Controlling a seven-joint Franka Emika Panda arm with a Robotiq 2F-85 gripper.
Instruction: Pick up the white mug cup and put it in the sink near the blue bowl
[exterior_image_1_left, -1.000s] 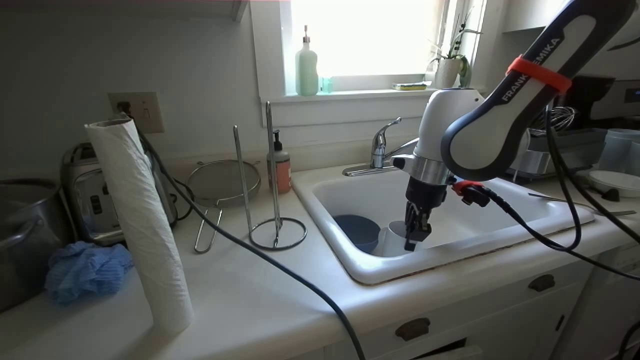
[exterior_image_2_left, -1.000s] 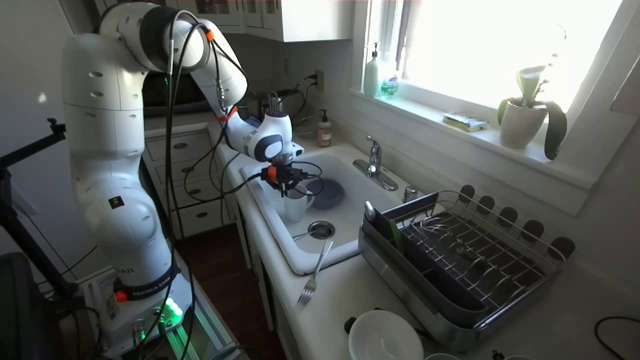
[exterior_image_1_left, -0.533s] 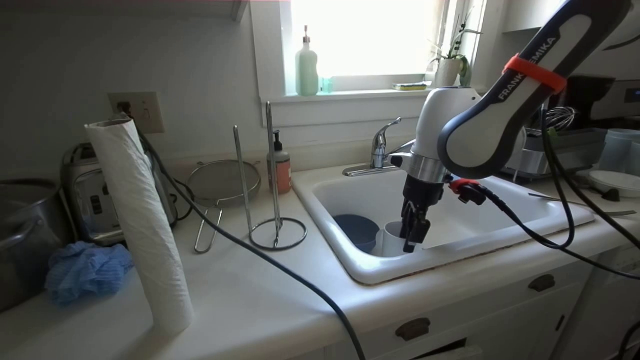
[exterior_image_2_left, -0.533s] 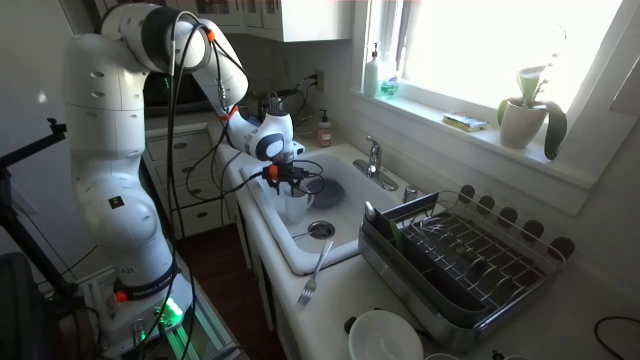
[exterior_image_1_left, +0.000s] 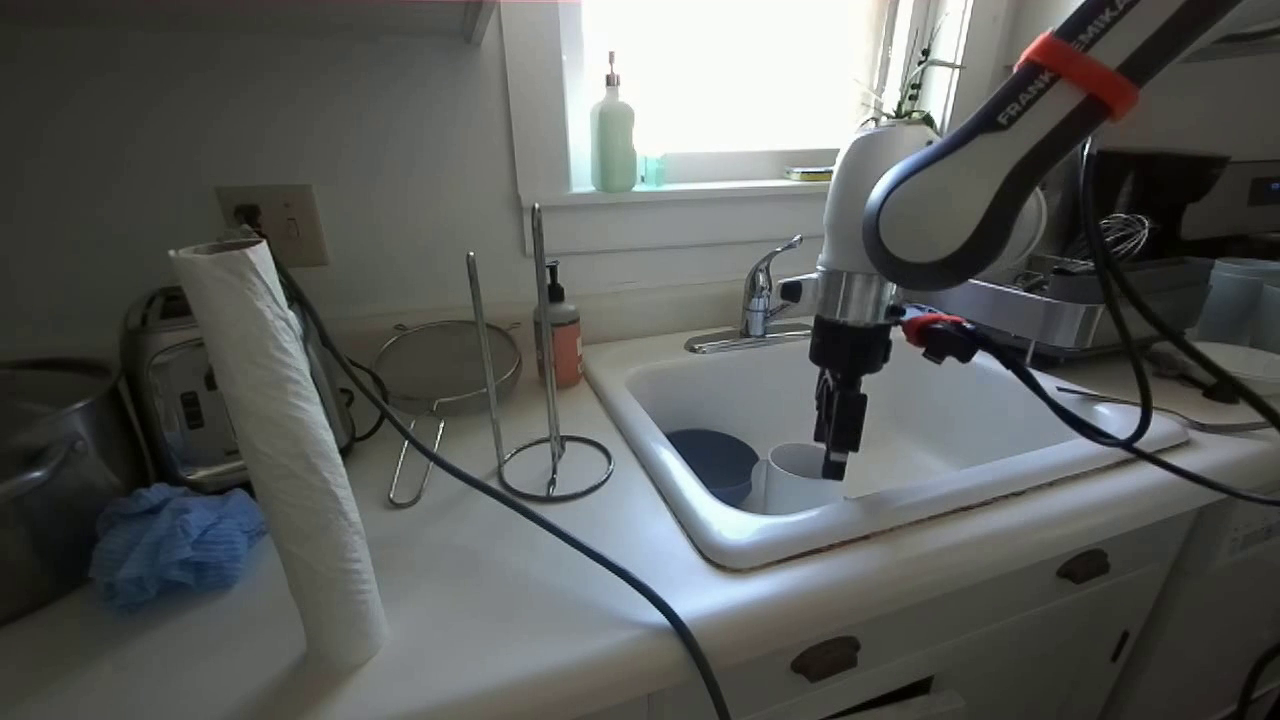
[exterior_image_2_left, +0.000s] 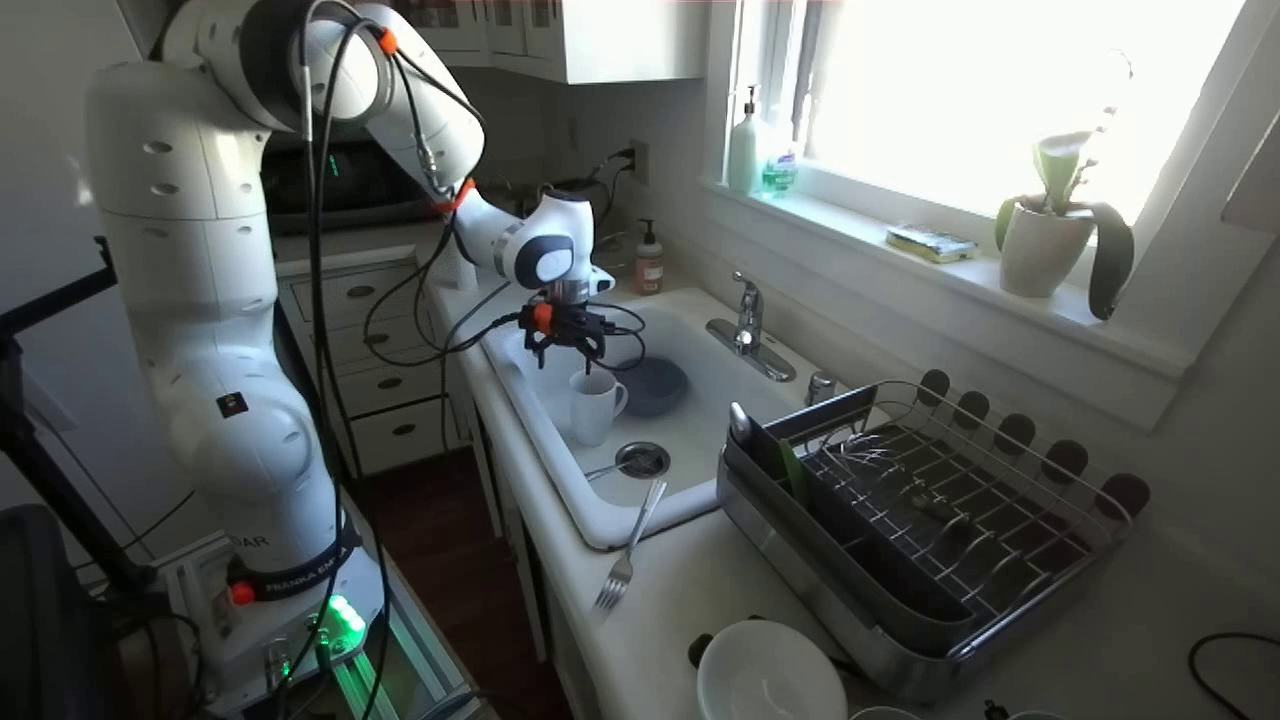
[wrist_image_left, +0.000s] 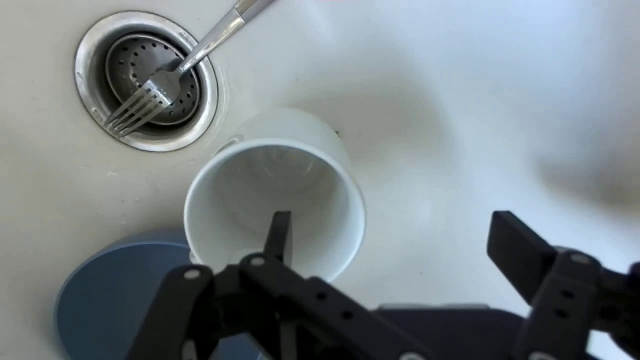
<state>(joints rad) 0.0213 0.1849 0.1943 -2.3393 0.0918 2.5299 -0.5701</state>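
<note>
Mug (exterior_image_2_left: 592, 412), one, upright in sink (exterior_image_1_left: 900, 518) beside bowl (wrist_image_left: 120, 300), placement seemingly done; gripper (wrist_image_left: 393, 225), spread wide, holding nothing, near mug; withdrawal apparently all that remains.

Kitchen: sink (exterior_image_1_left: 790, 534) with faucet (exterior_image_1_left: 758, 294), dish rack (exterior_image_2_left: 850, 575) beside it, toaster (exterior_image_1_left: 180, 385), pot (exterior_image_1_left: 65, 450), strainer (exterior_image_1_left: 450, 368), paper towels (exterior_image_1_left: 282, 450), wall cabinets (exterior_image_2_left: 632, 40), drawers (exterior_image_2_left: 385, 445).

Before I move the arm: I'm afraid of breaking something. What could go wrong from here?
In the wrist view, one finger of the open end effector overlaps the mouth of the white mug cup; if it reaches inside, which I can't tell, a sideways move might tip the mug. The blue bowl sits close beside it, so they could knock together.
</note>
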